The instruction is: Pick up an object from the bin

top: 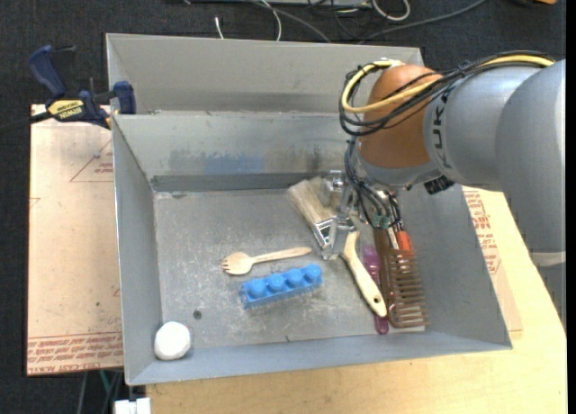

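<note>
Grey bin (135, 223) walls funnel things onto the floor, where the gripper (331, 234), open or closed unclear, hangs beside a cream-handled brush (364, 279).

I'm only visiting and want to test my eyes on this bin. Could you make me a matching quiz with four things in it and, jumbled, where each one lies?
Things:
1 white ball
2 blue toy brick
3 wooden spork
4 brown comb

Places:
A right side of the floor
B lower left corner
C mid floor, handle towards the gripper
D directly below the spork in the view

Pairs: 1-B, 2-D, 3-C, 4-A
</note>
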`<control>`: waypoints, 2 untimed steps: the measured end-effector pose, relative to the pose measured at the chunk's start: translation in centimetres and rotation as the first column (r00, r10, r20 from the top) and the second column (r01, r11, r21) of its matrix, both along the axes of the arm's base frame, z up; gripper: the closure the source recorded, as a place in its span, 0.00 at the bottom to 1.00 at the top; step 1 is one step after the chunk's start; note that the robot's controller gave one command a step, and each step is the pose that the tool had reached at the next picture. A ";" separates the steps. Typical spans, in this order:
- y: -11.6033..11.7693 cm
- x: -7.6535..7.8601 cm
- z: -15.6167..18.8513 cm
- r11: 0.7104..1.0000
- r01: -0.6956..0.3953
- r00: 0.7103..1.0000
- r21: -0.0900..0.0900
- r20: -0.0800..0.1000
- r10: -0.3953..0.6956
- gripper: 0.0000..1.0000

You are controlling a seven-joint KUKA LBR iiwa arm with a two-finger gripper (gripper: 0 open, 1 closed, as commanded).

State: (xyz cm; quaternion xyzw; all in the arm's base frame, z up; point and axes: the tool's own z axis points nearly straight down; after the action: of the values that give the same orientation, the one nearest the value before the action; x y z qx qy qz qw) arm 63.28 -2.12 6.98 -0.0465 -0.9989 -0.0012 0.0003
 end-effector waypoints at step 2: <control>1.5 -4.6 2.9 0.985 0.174 0.985 -0.004 0.008 -0.174 0.00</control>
State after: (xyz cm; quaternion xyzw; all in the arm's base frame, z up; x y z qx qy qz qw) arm 58.66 -0.65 9.91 -0.1338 -0.9910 0.0010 -0.0039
